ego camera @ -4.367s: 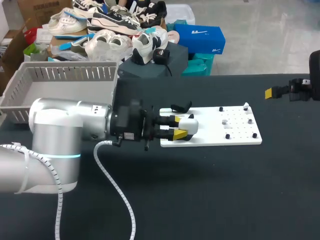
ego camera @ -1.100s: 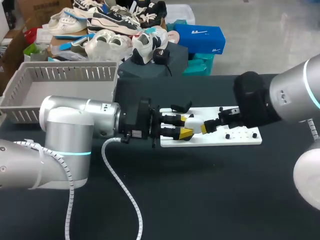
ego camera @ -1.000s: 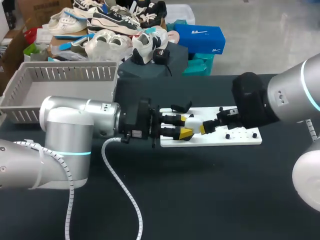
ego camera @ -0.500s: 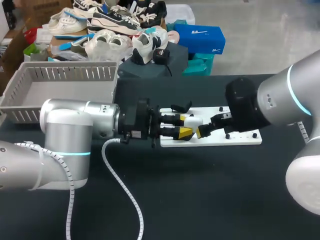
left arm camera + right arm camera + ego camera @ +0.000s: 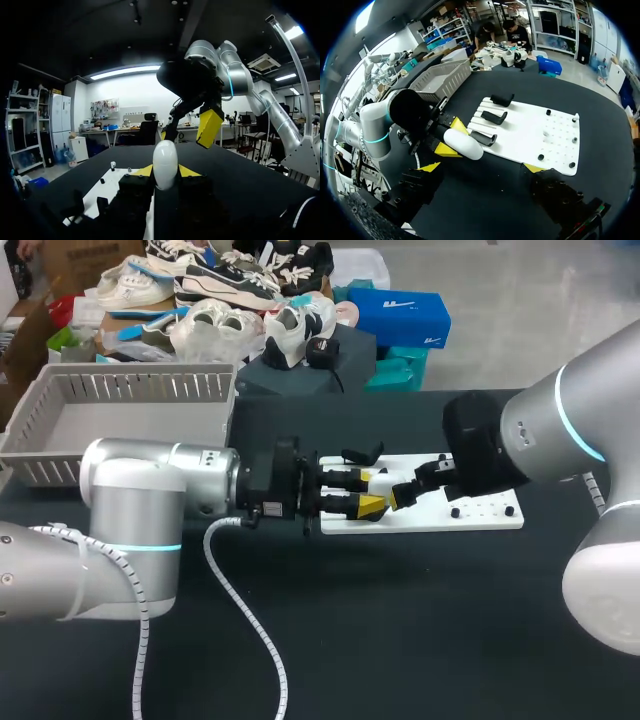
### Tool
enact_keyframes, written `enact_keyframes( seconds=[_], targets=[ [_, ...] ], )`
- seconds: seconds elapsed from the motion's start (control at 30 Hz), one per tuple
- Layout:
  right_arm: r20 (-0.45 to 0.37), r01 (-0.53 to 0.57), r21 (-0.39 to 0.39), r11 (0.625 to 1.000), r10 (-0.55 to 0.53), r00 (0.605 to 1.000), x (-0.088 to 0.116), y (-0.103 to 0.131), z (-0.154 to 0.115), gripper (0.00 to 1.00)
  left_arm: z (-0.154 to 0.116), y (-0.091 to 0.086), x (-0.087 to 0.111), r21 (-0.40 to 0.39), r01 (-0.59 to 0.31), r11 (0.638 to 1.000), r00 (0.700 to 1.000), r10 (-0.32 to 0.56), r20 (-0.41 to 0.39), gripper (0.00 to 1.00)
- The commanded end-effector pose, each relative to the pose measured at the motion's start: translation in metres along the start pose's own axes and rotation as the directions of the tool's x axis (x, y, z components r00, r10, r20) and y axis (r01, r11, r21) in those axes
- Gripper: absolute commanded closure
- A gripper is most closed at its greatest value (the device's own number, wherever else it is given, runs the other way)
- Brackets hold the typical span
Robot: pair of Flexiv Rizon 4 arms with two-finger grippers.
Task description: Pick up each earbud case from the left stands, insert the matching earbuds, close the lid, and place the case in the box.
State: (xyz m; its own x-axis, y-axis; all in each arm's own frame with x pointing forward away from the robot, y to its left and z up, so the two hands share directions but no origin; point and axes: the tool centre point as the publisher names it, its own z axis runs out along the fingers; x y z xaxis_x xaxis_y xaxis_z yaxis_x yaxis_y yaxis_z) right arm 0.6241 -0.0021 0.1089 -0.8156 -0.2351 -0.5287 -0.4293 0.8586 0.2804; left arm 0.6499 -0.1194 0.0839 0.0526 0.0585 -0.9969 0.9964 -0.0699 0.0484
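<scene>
In the head view, our left gripper is reaching in from the left over the near end of the white board. It is gripping the white earbud case between its yellow tips. Our right gripper is coming in from the right and sitting just beside the case, nearly nose to nose with the left one. The grey basket is standing well apart, at the far left.

In the left wrist view, we are pinching the earbud case from both sides in the left gripper. Its long axis is pointing straight out beyond the fingertips. The right gripper is hanging just ahead of it with its fingers spread wide, one to either side of the case's free end.

In the right wrist view, the right gripper is holding its fingers wide apart and gripping nothing. The earbud case is lying ahead of it and between the two tips, nearer the tip on the left arm's side. Its long axis is running slantwise from the left arm's yellow tips towards the space between the right gripper's tips. We judge that the coming move depends on the right arm, the nearer free one, working on the case's exposed end while the left arm is holding it.
</scene>
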Motion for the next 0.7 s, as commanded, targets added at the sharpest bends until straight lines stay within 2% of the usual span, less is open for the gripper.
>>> enact_keyframes(
  seconds=[0.03, 0.7],
  targets=[
    [-0.008, 0.000, 0.005, 1.000, 0.000, 1.000, -0.0058, -0.0022, 0.0056, 0.00, 0.0008, -0.0004, 0.0008, -0.004, -0.002, 1.000, 1.000, 0.002, 0.002, 1.00],
    [-0.035, 0.005, 0.004, 1.000, -0.005, 0.999, -0.0120, -0.0104, 0.0128, 0.00, 0.0008, -0.0004, 0.0008, -0.004, -0.002, 1.000, 1.000, 0.002, 0.002, 1.00]
  ],
)
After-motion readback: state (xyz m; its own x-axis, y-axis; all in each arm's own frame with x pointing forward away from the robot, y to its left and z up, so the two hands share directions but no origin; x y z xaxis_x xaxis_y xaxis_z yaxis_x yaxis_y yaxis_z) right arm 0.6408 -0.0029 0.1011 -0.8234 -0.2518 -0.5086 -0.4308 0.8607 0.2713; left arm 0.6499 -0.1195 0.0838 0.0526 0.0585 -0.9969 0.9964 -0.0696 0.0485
